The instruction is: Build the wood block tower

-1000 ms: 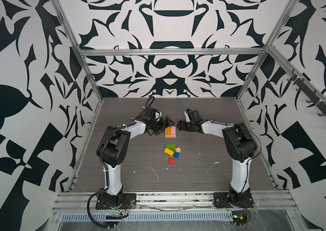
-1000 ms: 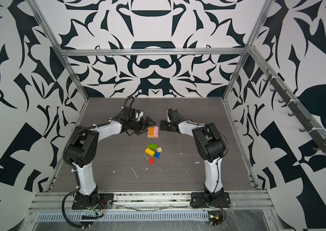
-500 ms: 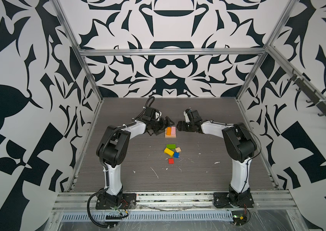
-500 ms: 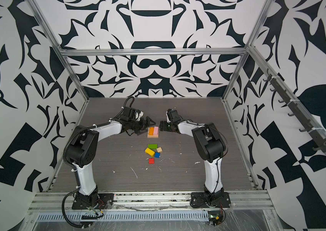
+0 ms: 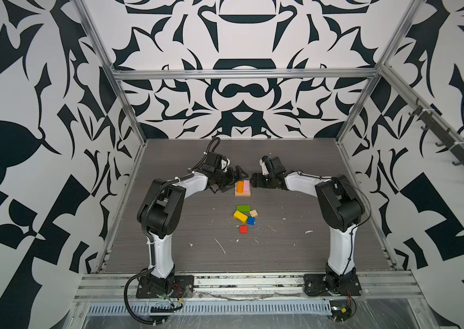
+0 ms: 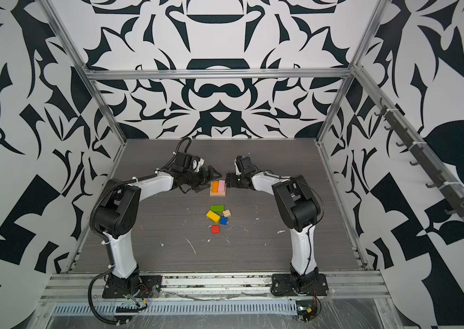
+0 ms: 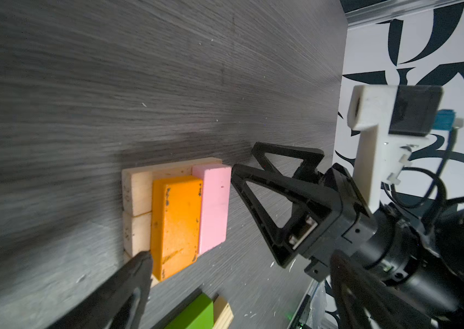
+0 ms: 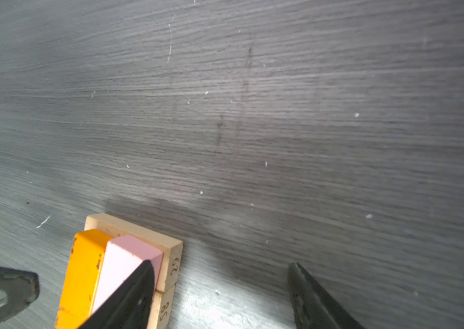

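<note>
While the left pincer (image 5: pixel 236 179) and right pincer (image 5: pixel 252 181) flank the tower (image 5: pixel 242 188) — both gaping, empty — the green block (image 5: pixel 243 208) lies crosswise toward the arms' bases, about equally near each.

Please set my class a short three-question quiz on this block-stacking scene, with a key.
1. Which blocks lie on the tan bars? A: the orange block and the pink block. B: blue and red. C: yellow and green.
2. True or false: the green block lies on top of the pink block.
3. How many blocks lie loose on the table, off the tan bars?
Key: 1 A; 2 false; 3 five.
</note>
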`<state>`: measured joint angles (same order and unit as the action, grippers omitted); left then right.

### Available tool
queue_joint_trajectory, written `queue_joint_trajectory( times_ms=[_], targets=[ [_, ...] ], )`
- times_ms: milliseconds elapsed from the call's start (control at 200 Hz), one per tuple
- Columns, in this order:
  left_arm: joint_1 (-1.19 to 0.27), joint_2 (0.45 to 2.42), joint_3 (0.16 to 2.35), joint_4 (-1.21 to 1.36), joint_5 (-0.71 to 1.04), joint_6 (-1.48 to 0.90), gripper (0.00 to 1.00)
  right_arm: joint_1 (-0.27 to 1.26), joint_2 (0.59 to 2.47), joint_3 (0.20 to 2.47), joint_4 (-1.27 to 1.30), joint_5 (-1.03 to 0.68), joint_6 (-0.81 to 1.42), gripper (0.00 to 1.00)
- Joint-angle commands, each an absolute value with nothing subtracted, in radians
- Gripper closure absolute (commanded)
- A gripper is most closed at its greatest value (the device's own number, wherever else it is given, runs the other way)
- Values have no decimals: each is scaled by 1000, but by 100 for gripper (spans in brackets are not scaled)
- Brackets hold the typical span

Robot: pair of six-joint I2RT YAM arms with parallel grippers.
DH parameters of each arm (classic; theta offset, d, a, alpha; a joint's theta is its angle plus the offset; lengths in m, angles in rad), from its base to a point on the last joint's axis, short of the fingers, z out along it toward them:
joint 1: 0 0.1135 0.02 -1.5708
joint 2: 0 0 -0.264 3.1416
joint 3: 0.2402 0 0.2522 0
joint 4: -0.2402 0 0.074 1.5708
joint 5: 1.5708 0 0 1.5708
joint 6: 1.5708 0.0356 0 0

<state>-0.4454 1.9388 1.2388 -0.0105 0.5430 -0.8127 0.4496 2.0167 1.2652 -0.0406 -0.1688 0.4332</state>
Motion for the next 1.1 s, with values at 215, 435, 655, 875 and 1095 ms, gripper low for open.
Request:
queue_joint_trajectory(
  times_ms=[215,435,655,875,1095],
  targets=[
    [-448,1938,1232,6,552,-817,0,459,2043,1301,-72,-183,419,22],
    [-449,1936,1232,5,552,-818,0,459,2043,1304,-75,-184,414,22],
    [-449,1938,1233,3,554,-818,0,458,2046,1309,-76,-190,415,22],
    [-448,1937,1236,0,555,-815,0,460,2046,1310,-74,-189,415,22],
    [-448,1936,1239,-5,555,-815,0,460,2038,1302,-75,-164,423,22]
  ],
)
